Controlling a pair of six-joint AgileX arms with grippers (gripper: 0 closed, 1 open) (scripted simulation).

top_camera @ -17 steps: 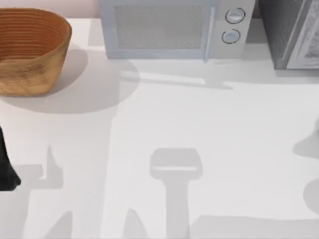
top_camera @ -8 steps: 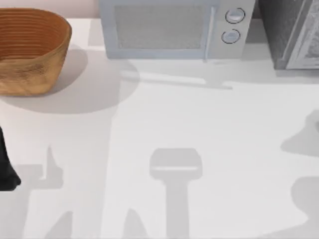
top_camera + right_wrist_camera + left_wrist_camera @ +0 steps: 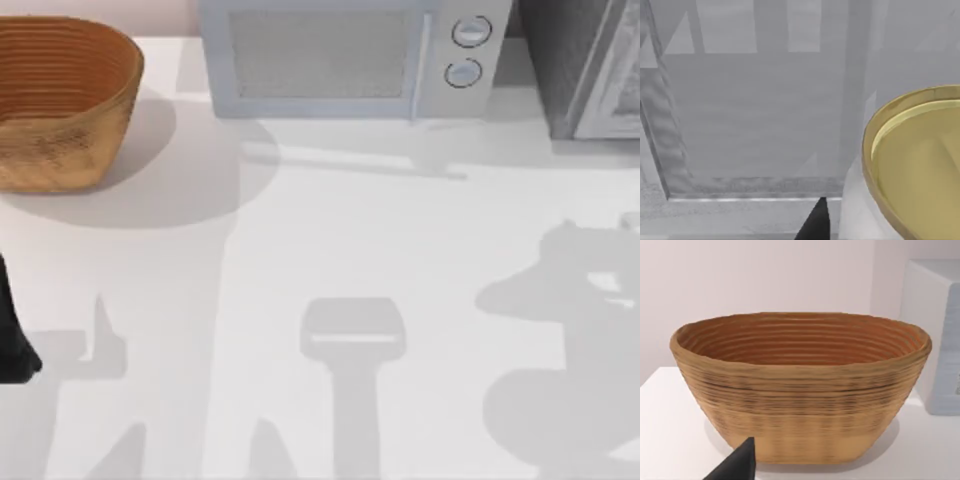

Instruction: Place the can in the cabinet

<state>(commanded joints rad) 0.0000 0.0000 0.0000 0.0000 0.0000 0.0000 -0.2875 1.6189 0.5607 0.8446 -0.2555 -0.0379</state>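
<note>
While the right gripper's dark fingertip (image 3: 816, 222) sits beside a gold-topped white can (image 3: 917, 170), a grey panelled cabinet (image 3: 750, 115) stands just ahead. Grip: cannot tell. Left arm (image 3: 12, 335) idles near the woven wicker basket (image 3: 800, 390).

can (image 3: 920, 165) cut off at frame edge, cabinet (image 3: 590, 60) partly out of view

Wicker basket (image 3: 800, 390) upright on white table (image 3: 670, 440); microwave (image 3: 940, 335) beside.
</note>
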